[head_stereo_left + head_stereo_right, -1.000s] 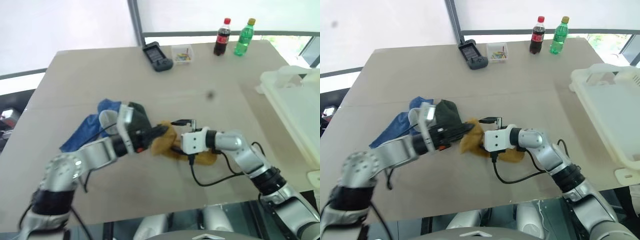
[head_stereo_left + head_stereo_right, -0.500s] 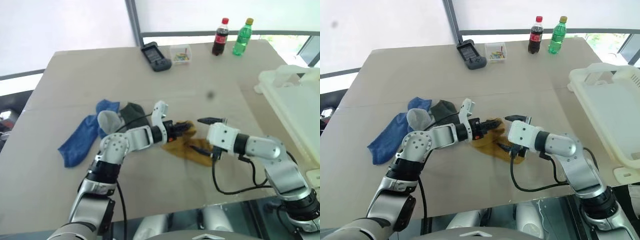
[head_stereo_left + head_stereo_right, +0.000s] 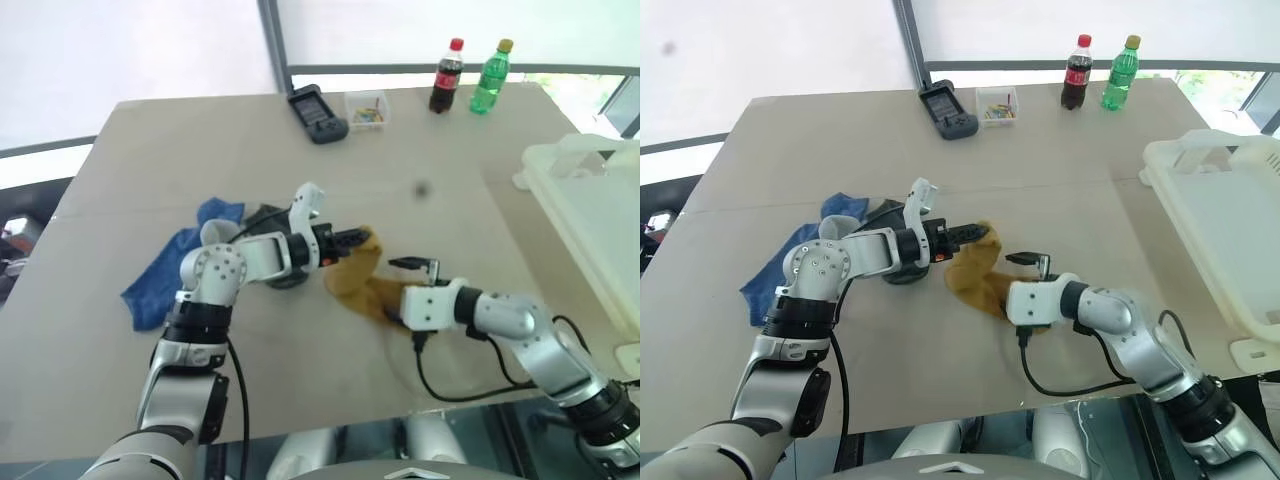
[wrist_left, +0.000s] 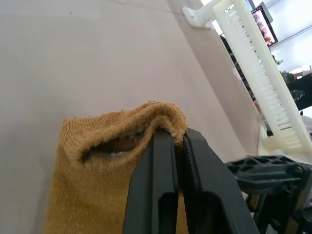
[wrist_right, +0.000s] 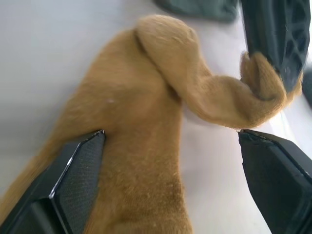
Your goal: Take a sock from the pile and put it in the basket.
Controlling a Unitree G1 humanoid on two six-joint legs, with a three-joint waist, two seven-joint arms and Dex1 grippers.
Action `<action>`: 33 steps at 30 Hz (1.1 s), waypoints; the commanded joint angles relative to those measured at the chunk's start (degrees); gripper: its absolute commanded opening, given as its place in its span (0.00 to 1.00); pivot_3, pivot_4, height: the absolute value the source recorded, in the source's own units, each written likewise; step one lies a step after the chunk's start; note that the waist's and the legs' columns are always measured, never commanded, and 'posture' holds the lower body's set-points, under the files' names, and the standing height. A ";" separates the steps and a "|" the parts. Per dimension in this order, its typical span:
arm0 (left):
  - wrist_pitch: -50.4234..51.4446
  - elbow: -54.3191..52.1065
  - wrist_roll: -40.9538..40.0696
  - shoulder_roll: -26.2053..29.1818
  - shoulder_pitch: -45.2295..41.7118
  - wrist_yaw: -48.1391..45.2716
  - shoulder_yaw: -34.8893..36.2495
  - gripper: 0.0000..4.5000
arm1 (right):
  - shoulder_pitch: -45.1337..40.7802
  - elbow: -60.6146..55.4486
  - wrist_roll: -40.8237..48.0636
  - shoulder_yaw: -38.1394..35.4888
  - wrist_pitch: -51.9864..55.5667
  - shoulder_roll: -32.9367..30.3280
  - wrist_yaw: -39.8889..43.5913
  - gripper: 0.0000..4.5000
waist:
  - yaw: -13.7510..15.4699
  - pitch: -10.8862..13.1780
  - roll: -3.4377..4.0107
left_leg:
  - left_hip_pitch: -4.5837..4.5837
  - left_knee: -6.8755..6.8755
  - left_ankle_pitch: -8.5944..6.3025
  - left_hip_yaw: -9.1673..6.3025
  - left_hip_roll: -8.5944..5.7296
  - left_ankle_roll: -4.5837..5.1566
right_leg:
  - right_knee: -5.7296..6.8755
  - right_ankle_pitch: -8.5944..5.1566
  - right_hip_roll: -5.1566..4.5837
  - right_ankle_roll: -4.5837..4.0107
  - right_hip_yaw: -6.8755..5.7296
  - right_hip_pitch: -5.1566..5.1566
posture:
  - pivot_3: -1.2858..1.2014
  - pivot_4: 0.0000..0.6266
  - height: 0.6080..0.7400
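Observation:
My left gripper [image 3: 355, 240] is shut on the cuff of a mustard-yellow sock [image 3: 362, 278] and holds that end a little above the table; the rest lies toward my right gripper. The left wrist view shows the two fingers [image 4: 161, 161] pinching the cuff's edge. My right gripper [image 3: 396, 292] is open at the sock's near end, and its pads [image 5: 73, 185] stand on either side of the sock's body without closing. The pile [image 3: 165, 275] of blue, light grey and dark green socks lies to the left, behind my left arm. The off-white basket [image 3: 600, 210] stands at the table's right edge.
A cola bottle [image 3: 445, 75] and a green bottle [image 3: 490, 76] stand at the far edge. A dark handset [image 3: 318, 114] and a small clear box [image 3: 366, 108] of coloured bits sit nearby. A black cable [image 3: 450, 385] loops under my right arm.
My left gripper has moved right, away from the pile, dragging the yellow sock's cuff along and lowering it. My open right gripper has drawn back toward the near edge.

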 commanded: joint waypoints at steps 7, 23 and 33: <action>0.74 3.85 6.96 2.89 -6.89 -10.50 0.30 0.04 | 5.89 -0.01 0.41 0.73 -12.13 -5.13 4.41 1.00 | 0.36 -0.01 -0.02 | 0.03 0.03 0.00 0.00 0.01 0.00 | 0.02 0.00 0.02 0.00 0.01 0.01 | 0.52 0.24 1.00; -12.39 17.88 28.82 -6.24 -13.40 -31.17 -17.45 0.18 | 5.53 -9.11 12.67 -8.75 8.08 3.36 1.56 1.00 | 0.53 -0.02 -0.11 | -0.11 0.07 0.00 -0.05 0.03 0.00 | 0.06 0.00 0.05 0.00 -0.01 -0.05 | 0.52 0.24 1.00; -14.66 -5.79 27.82 1.26 -2.63 -30.46 -7.72 0.64 | 0.66 -13.26 18.15 -13.56 34.36 9.94 -5.49 1.00 | 0.51 -0.01 -0.10 | -0.15 0.03 -0.01 -0.07 0.04 0.01 | 0.03 0.00 0.03 -0.01 0.00 -0.09 | 0.52 0.24 1.00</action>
